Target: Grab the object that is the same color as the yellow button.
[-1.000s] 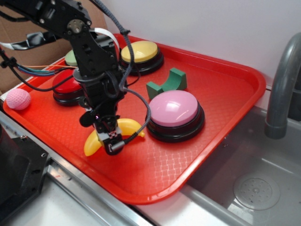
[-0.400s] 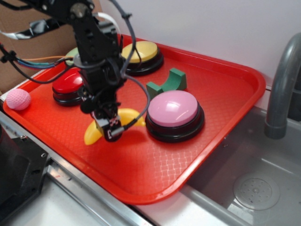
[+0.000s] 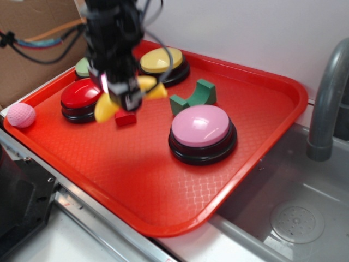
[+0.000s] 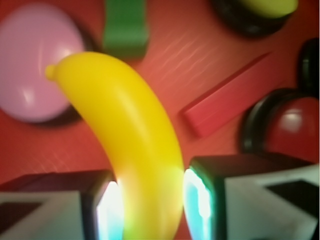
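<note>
I had the gripper [image 4: 147, 210] clamped on the banana [image 4: 127, 135], lifted above the tray [image 3: 163, 180] w/ red block [image 3: 125, 118] just below, so it cleared the yellow button [image 3: 162, 60].

A red tray [image 3: 262, 125] carries four buttons, a green block [image 3: 193, 97] and a red block [image 3: 125, 118].

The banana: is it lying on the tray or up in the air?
In the air: the banana is clamped between the jaws, above the tray.
</note>
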You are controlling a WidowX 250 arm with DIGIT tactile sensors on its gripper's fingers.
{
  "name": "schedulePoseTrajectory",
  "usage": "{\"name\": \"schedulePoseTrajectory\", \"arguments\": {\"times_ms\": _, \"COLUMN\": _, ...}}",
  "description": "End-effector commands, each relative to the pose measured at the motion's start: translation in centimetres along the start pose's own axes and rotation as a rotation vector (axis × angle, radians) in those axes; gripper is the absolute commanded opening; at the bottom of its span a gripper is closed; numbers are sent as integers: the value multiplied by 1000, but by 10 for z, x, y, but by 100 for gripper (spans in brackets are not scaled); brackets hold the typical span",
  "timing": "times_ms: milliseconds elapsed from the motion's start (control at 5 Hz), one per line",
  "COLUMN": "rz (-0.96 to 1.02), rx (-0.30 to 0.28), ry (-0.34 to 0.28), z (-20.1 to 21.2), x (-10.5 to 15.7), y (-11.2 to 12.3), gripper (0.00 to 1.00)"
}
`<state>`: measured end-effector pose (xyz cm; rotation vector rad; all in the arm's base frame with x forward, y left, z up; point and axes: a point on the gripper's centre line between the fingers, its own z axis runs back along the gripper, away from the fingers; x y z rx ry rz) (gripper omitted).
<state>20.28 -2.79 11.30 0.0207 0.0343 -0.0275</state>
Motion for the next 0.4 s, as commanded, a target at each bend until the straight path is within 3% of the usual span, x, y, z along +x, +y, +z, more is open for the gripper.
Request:
{"name": "schedulePoseTrajectory", "arguments": {"times_ms": 0, "rz": 159, "rx": -42, "ry": -15, "z": 63, "x": 14, "y": 41, "gripper": 0}}
{"name": "schedulePoseTrajectory", "arguments": {"times_ms": 200, "rz": 149, "rx": -22, "ry": -20, "z": 64, "x": 22, "y": 46, "gripper": 0}}
